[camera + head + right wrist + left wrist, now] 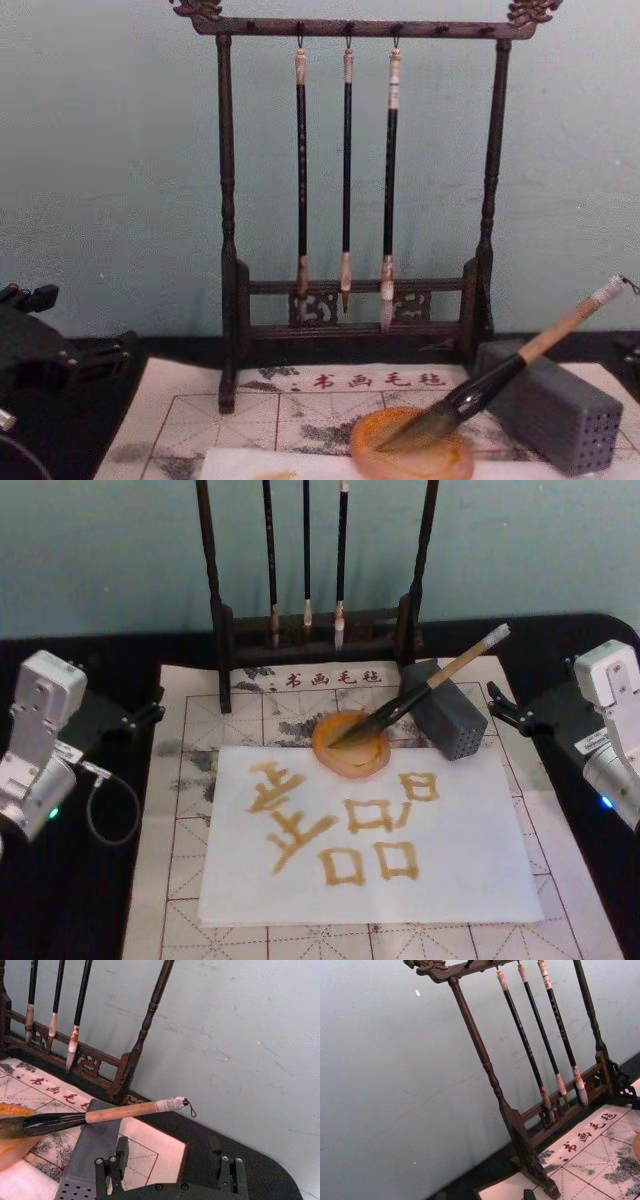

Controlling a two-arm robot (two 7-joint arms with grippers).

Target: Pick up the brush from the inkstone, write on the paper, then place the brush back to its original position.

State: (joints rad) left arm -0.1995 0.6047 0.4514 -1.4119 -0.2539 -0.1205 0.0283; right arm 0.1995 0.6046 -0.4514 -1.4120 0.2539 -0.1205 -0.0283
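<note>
Brush [425,685]: bristles in inkstone [345,770], handle propped on grey block [452,722], just beyond the character-covered paper [480,830] | right gripper [169,1154] spread, empty, parked right; left gripper [150,712] parked left, open, empty | step: apparently returned; any pick-up requires pinching the tan handle.

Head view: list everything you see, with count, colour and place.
table: one, black, underneath
mat: one, cream with red grid, on table
paper: one, white with ochre characters, on mat
inkstone: one, orange, at paper's far edge
grey block: one, dark grey, right of inkstone
brush: one, tan and black, tip in inkstone, handle on grey block
rack: one, dark wood, behind mat
thin brushes: three, black, hanging on rack
left gripper: one, black, open, left of mat
right gripper: one, black, open, right of grey block
</note>
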